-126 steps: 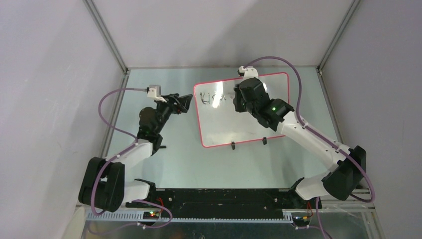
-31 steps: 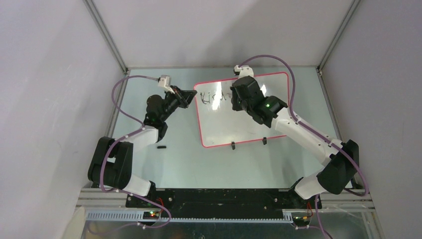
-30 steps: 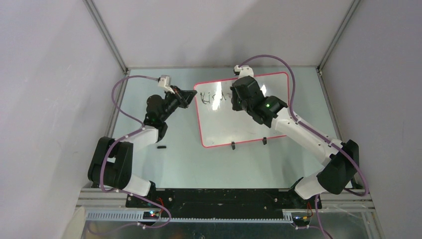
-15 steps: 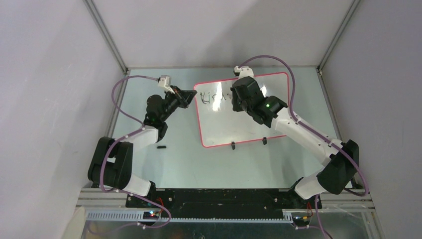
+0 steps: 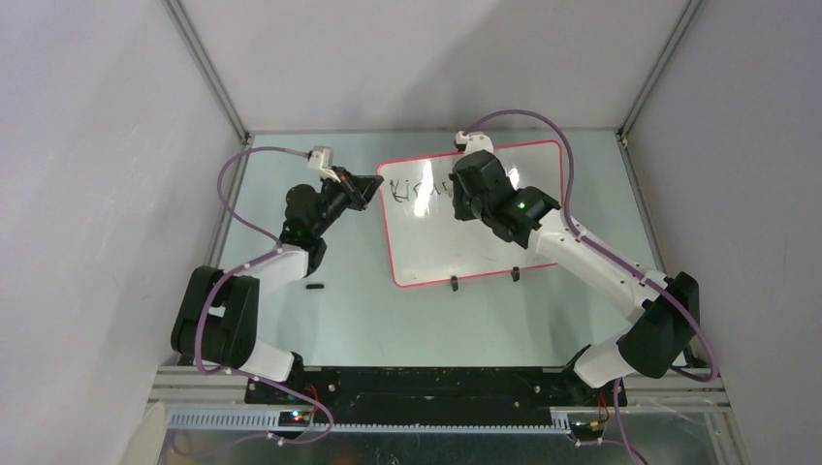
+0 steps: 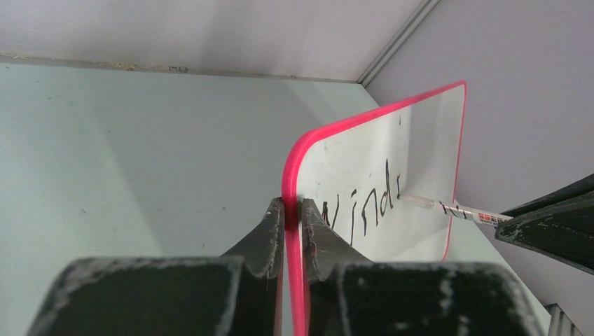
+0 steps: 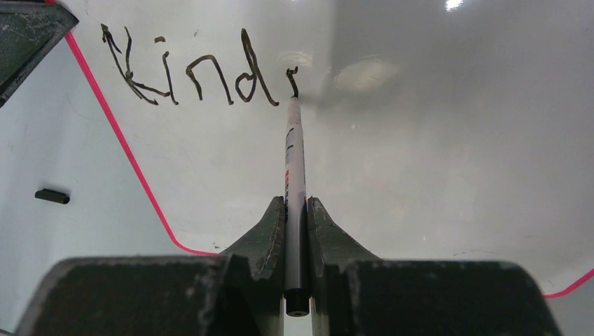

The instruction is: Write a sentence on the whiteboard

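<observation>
Only "Kind" plus 1 stroke of the sentence (image 7: 210, 80) is written, the whiteboard (image 5: 465, 252) clamped by the left gripper (image 6: 293, 204), the marker (image 7: 293, 147) by the right gripper (image 7: 295, 201).

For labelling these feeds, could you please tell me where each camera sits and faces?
Top external: above, behind the robot, looking down on the left arm, right arm and whiteboard.
Left wrist: on the left arm, looking along the left gripper, shut on the whiteboard's rim.
Right wrist: on the right arm, looking along the right gripper, shut on the marker.
Shared: both wrist views show the sentence.
</observation>
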